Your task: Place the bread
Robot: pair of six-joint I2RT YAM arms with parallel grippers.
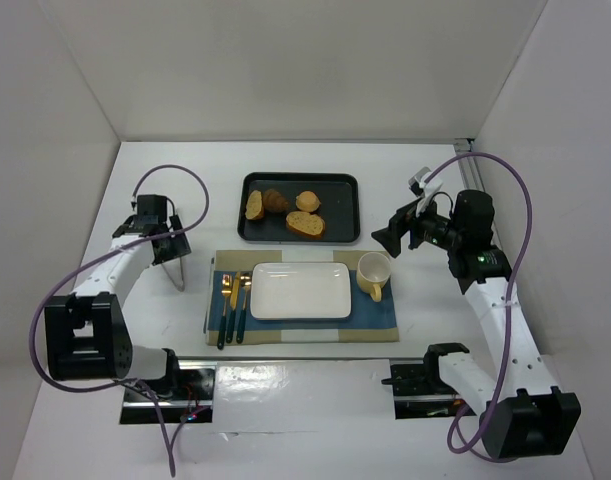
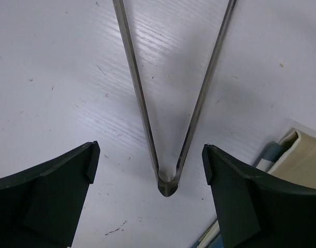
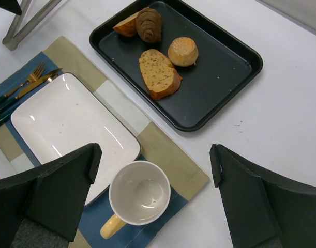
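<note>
Hovering wide open and empty, left end effector [image 2: 150, 152] over the tongs [image 2: 168, 183] on the bench [image 2: 54, 62], right end effector [image 3: 155, 155] spread wide, holding nothing, above the cup [image 3: 139, 194], bread [image 3: 159, 72] on the black tray [image 3: 220, 77] beyond it

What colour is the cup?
The cup is yellow outside, whitish inside; right wrist view shows it best.

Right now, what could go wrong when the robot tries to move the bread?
1. The tongs lie flat on the table, thin and shiny, between the fingers of the open left gripper. They might slip or skid when it squeezes.
2. The bread pieces sit close together on the black tray, and two are touching, so grabbing one could push another.
3. The open right gripper hangs over the cup, which could get knocked.
</note>
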